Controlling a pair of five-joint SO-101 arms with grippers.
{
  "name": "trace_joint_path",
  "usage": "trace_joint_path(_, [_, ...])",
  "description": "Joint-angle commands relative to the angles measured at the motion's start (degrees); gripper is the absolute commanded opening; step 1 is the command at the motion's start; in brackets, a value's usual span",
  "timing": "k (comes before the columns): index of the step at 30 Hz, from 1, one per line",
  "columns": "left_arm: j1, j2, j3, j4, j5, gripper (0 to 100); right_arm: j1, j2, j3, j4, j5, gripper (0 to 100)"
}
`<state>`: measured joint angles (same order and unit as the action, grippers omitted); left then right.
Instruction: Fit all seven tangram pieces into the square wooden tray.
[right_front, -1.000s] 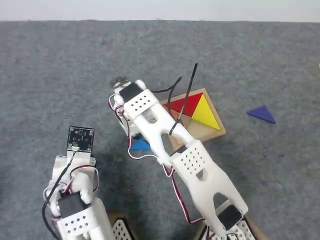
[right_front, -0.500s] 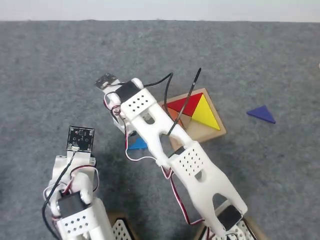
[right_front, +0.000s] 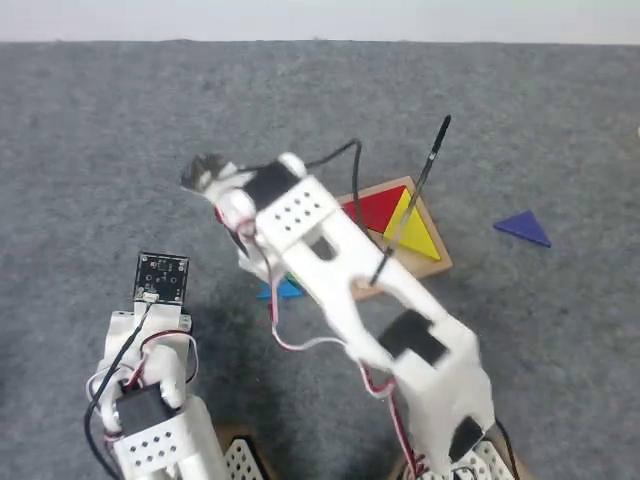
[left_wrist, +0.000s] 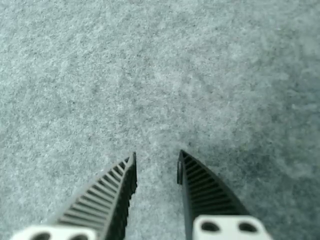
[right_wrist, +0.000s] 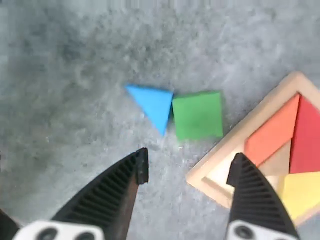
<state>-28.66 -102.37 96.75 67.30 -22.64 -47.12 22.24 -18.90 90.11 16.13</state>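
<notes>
Green square (right_wrist: 198, 115), just beside the blue triangle (right_front: 285, 291) left of centre, looks light, stiff, thin: pinch opposite edges. Both arms' jaws spread.

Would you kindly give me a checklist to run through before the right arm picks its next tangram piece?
1. Right tool open and empty: ok.
2. Blue triangle and green square lying flat on the carpet beside the tray, just ahead of that tool: ok.
3. Those two far enough apart to grasp one alone: not ok, no clear gap shows between them.
4. Bare wood left in the tray next to the orange piece, red piece and yellow piece: ok.
5. Left tool open over bare carpet, away from the tray: ok.
6. All seven pieces located: cannot tell; counting the purple triangle, six show.
</notes>
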Motion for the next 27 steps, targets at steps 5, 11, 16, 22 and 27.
trace_joint_path(5, [-0.09,-0.35,-0.40,-0.53,-0.35,13,2.59,-7.52,24.18,-25.54,4.48,32.5])
trace_joint_path(11, [-0.09,-0.35,-0.40,-0.53,-0.35,13,5.32,-1.27,20.40,-26.07,5.80,32.5])
trace_joint_path(16, [-0.09,-0.35,-0.40,-0.53,-0.35,13,5.23,2.68,19.78,-26.07,8.35,32.5])
trace_joint_path(22, [-0.09,-0.35,-0.40,-0.53,-0.35,13,5.23,3.82,19.43,-26.59,8.70,32.4])
trace_joint_path(27, [-0.09,-0.35,-0.40,-0.53,-0.35,13,4.53,3.91,19.52,-25.19,8.53,20.6])
